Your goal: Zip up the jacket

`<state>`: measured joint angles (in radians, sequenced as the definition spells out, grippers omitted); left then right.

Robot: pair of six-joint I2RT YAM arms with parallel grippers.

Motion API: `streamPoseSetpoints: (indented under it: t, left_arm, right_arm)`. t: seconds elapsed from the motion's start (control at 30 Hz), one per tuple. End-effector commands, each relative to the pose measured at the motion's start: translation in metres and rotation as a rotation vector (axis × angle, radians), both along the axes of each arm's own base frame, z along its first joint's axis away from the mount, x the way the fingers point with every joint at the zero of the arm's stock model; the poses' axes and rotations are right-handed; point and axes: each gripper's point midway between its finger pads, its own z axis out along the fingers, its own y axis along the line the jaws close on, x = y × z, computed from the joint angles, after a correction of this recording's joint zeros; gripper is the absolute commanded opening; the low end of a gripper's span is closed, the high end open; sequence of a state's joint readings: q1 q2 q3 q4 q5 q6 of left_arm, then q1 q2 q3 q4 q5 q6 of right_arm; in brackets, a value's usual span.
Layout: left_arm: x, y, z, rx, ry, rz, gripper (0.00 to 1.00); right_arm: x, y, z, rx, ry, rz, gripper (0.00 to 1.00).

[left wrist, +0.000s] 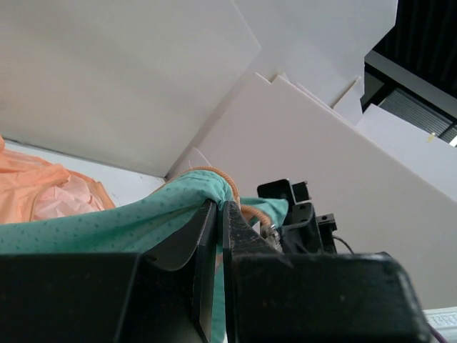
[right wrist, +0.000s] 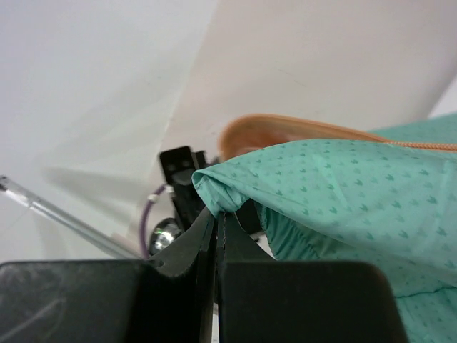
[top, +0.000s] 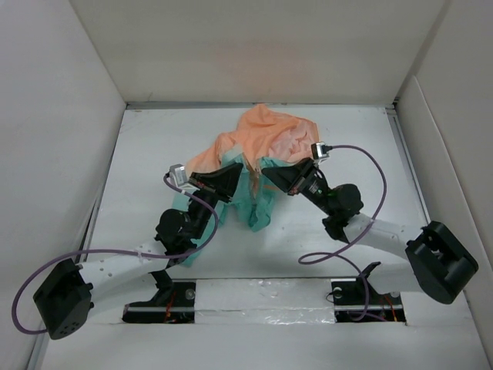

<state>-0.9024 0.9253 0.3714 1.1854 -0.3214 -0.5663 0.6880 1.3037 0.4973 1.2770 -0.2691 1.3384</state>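
Two arms meet over one crumpled jacket [top: 258, 154], which lies on the white bench [top: 154, 154] at its middle, toward the far wall [top: 254, 46]. From above, the jacket's orange part is bunched farthest from the arm bases, and its teal part trails nearer to them, between the two wrists. The left arm [top: 181, 227] reaches in from the left and the right arm [top: 343, 204] from the right, so that the left jaws and right jaws end close together at the teal cloth. That view hides what they are doing to it. A purple cable [top: 362, 154] loops off each wrist.

The wrist cameras settle it. On the left wrist, the left jaws are pressed narrow on a fold of teal jacket [left wrist: 107, 221], with the orange zipper edge [left wrist: 214, 175] curving over the top of the pinch. Orange cloth lies off to the left, and black hardware stands just beyond the fold. On the right wrist, the right jaws are likewise clamped narrow on a teal fold [right wrist: 335, 186], with the orange zipper tape [right wrist: 285, 128] arching behind it.

Only up close does the teal fabric show its print of small, darker marks
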Motion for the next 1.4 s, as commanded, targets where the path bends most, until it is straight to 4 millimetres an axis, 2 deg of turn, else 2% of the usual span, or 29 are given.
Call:
streamPoseSetpoints:
  t: [0.0,0.2,0.47,0.9,1.07,1.37]
  left_arm:
    - [-0.008,0.011,0.04,-0.128,-0.075,-0.001,0.0]
    - [-0.016,0.007,0.051,-0.17,-0.115,-0.053,0.0]
    - [-0.02,0.004,0.049,-0.171,-0.128,-0.082,0.0]
    - [-0.003,0.007,0.037,-0.201,0.03,-0.04,0.0]
    - [-0.007,0.006,0.045,-0.248,0.056,-0.079,0.0]
    - [-0.007,0.008,0.045,-0.262,0.07,-0.077,0.0]
  right_arm:
    - [-0.045,-0.036,0.097,0.277,-0.379,-0.026,0.0]
    - [-0.044,-0.028,0.093,0.31,-0.36,0.027,0.0]
    - [-0.046,-0.027,0.098,0.359,-0.364,0.058,0.0]
    - [-0.055,-0.034,0.108,0.36,-0.432,0.025,0.0]
    - [-0.055,-0.034,0.109,0.348,-0.463,0.004,0.0]
    - [-0.061,-0.04,0.115,0.357,-0.495,-0.015,0.0]
